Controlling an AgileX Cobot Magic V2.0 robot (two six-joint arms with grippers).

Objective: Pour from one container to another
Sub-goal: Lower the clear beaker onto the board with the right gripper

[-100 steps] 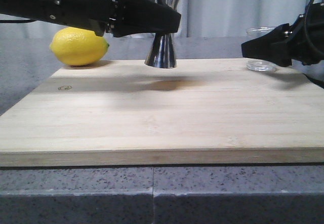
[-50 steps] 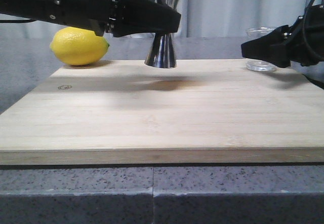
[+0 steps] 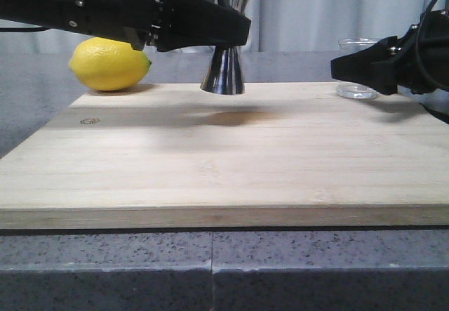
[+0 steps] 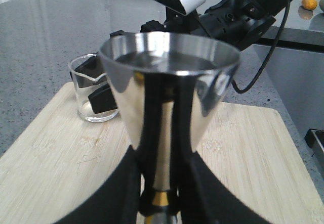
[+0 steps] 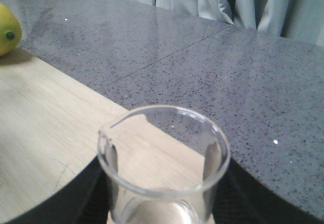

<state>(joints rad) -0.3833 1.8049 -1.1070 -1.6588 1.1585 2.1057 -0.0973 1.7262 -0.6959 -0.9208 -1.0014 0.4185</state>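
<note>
My left gripper [image 3: 235,29] reaches in level from the left, its black fingers [image 4: 152,133] closed around the waist of the jigger [image 3: 223,69]. My right gripper [image 3: 344,67] reaches in level from the opposite side, well apart from the jigger, fingers closed on the beaker [image 5: 163,168].

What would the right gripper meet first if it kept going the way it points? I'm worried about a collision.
Probably the jigger, held upright by the left gripper. The right gripper, shut on the beaker, points left across the board; depth is unclear.
</note>
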